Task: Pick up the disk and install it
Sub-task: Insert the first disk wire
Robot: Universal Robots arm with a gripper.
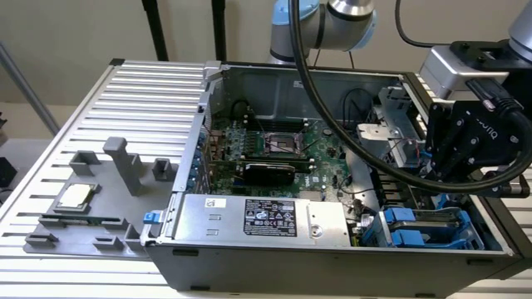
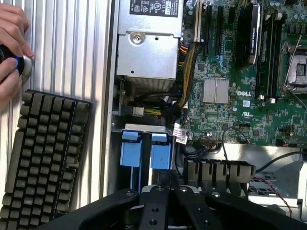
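Tabletop (image 1: 133, 93): ribbed metal, carrying an open computer case (image 1: 332, 268) that lies on its side with its inside facing up.
Gripper (image 1: 440, 182): black, on the arm at the exterior view's right, hanging over the case's drive-bay corner and just above the bay. In the wrist view, the gripper (image 2: 165, 194) sits just below the blue tabs.
Gripper state: pressed together. Nothing can be seen held in it.
Disk (image 1: 428, 218): lying in the drive bay at the case's near corner, on the exterior view's right, below the gripper. A grey face shows between blue rails.
Blue tabs (image 2: 130, 153): two side by side at the bay's edge. I cannot tell which one belongs to the disk.
Power supply (image 1: 266, 218): silver box with a black label, beside the bay along the case's near wall.
Motherboard (image 1: 275, 140): green, filling the case floor behind the power supply.
Small silver chip (image 1: 75, 196): on a grey fixture on the tabletop, well apart from the case on the exterior view's left.
Keyboard (image 2: 43, 158): black, on the tabletop beside the case.
Person's hand (image 2: 12, 43): resting on a small round device next to the keyboard.
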